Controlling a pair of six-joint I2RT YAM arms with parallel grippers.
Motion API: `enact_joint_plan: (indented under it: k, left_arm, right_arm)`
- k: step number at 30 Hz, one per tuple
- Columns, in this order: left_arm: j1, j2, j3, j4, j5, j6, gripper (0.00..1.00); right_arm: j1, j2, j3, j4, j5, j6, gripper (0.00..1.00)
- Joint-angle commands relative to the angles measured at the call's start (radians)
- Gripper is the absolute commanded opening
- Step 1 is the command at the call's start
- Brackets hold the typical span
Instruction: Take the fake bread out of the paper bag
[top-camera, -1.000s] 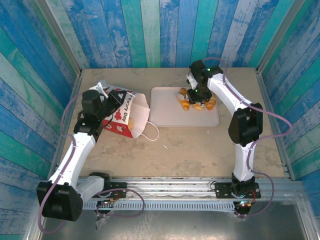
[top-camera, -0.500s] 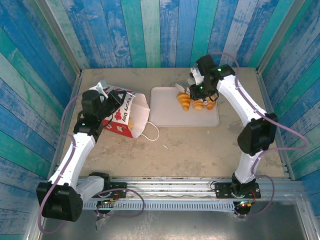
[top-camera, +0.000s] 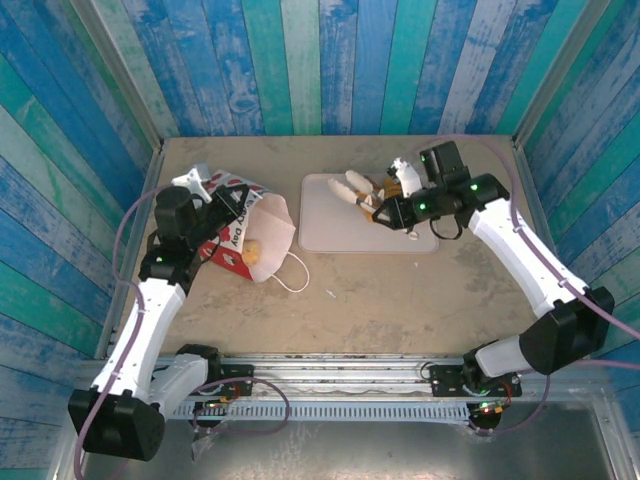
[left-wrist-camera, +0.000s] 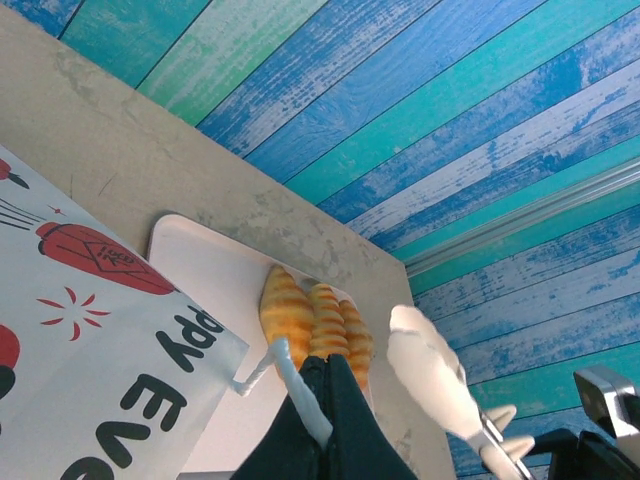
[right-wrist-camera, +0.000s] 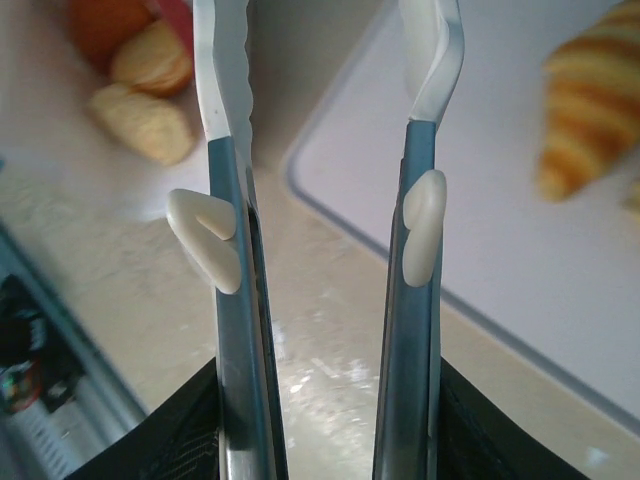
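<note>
Fake bread (top-camera: 256, 250) shows as a pale golden piece just inside the mouth of the paper bag (top-camera: 245, 222). The bag lies on its side at the left of the table (top-camera: 400, 290), with its mouth opening rightward toward the tray (top-camera: 330, 218). Three ridged croissants (left-wrist-camera: 312, 322) lie side by side on the tray's far right part, long axes parallel. The right gripper (right-wrist-camera: 325, 60) hangs over the tray edge, fingers apart and empty, and one croissant lies outside the gap. The left gripper (left-wrist-camera: 318, 388) is pinched closed, with the bag's white cord (left-wrist-camera: 262, 368) running into it.
</note>
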Motion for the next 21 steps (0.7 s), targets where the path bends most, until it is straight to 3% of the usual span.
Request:
enact_joint_plan:
  k: [1, 10, 21]
  left_arm:
    - [-0.002, -0.025, 0.028, -0.026, -0.014, 0.033, 0.00]
    - [-0.002, -0.020, 0.036, -0.030, -0.013, 0.023, 0.00]
    - [-0.002, -0.026, 0.038, -0.043, -0.016, 0.024, 0.00]
  right_arm:
    - [0.060, -0.058, -0.061, 0.066, -0.187, -0.039, 0.47]
    - [0.281, -0.042, -0.113, 0.083, -0.175, -0.095, 0.47]
    - [0.408, 0.143, -0.005, 0.025, 0.041, -0.124, 0.48]
